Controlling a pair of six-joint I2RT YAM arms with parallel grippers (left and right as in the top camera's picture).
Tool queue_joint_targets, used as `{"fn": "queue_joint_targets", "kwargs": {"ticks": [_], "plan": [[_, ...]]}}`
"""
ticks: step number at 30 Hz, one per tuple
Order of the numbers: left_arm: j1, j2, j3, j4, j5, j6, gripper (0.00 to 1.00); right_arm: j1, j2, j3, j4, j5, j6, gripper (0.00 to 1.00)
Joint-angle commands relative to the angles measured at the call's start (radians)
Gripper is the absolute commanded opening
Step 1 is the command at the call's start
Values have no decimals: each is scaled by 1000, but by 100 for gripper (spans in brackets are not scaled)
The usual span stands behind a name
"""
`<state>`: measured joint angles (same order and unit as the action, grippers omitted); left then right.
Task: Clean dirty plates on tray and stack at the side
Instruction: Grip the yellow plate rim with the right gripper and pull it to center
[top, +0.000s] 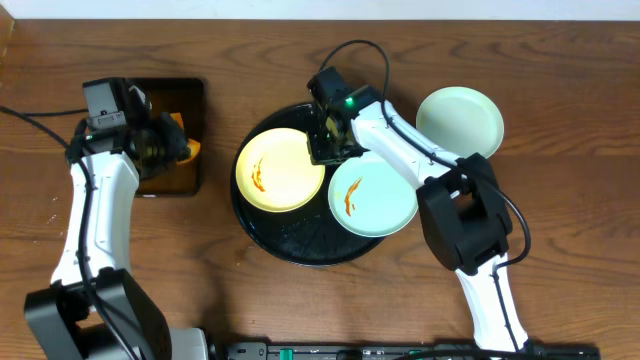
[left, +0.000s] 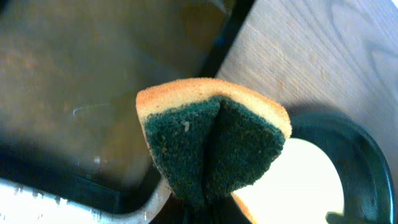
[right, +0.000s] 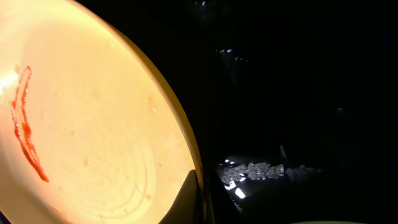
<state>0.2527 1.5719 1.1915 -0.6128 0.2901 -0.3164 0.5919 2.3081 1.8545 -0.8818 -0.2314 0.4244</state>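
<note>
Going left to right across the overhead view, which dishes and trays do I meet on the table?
rectangular black tray → yellow plate → streaked mint plate → clean mint plate

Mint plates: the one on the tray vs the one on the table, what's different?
The mint plate on the tray carries an orange sauce streak; the mint plate on the table looks clean. The first lies in the round black tray beside the yellow plate; the second sits on the wood right of it. Shared: both round, shallow, pale mint, lying flat.
</note>
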Motion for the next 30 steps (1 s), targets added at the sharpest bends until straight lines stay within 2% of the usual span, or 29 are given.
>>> {"fn": "queue_joint_targets", "kwargs": {"ticks": [1,6,14,30], "plan": [[-41,-9,3,-83,39,13,7,16,-31,-23,-1,19,24,1],[-139,-8,3,-146,39,13,7,27,-31,-63,12,98,24,1],[-343,22,3,-98,38,5,8,28,-31,-98,53,84,15,1],[-467,274,3,37,39,-148,7,32,-31,-117,69,85,13,1]]}}
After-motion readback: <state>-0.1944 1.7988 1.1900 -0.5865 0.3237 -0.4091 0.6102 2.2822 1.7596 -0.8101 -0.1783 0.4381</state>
